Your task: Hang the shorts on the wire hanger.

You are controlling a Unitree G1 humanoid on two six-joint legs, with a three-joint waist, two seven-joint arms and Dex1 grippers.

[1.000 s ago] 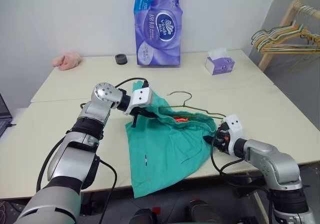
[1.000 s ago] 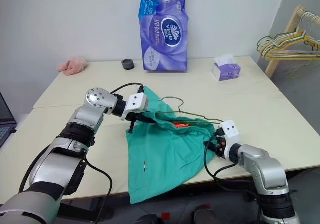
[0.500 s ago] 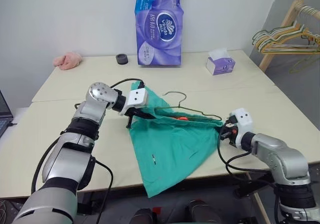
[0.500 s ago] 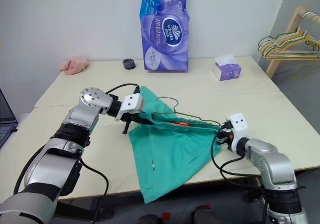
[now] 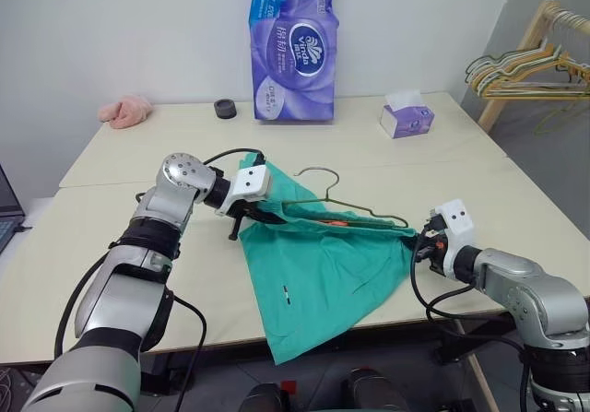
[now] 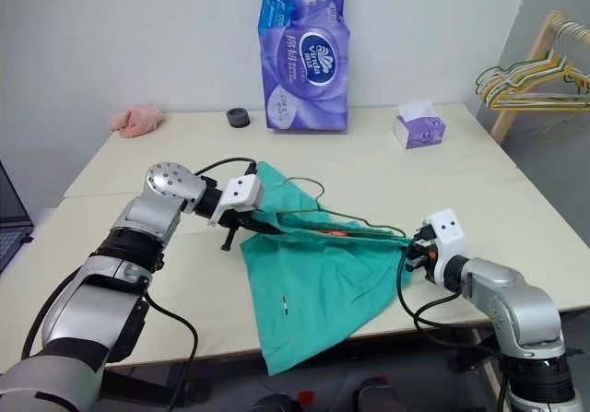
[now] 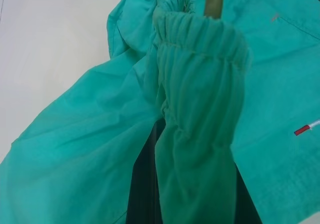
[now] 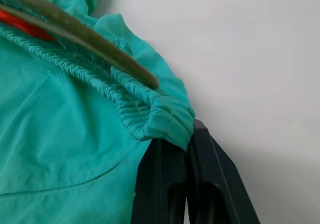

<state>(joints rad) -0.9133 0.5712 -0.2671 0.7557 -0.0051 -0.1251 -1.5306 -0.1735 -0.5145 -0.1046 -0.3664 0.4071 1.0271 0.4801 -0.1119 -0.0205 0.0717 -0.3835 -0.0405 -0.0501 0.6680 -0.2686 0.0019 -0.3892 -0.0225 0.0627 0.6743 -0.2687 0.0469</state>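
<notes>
Shorts [image 5: 323,260] stretched over table [image 5: 111,237] edge, waistband pinched by left gripper [image 5: 247,211] and right gripper [image 5: 422,246], both clamped on cloth; wire hanger [image 5: 346,207] lying inside waistband; risk judged: elastic tension pulling fabric free, hanger sliding out.

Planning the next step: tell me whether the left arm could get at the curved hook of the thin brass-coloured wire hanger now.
Probably not: the left gripper is shut on the teal-green cloth shorts; the hook lies unobstructed.
</notes>
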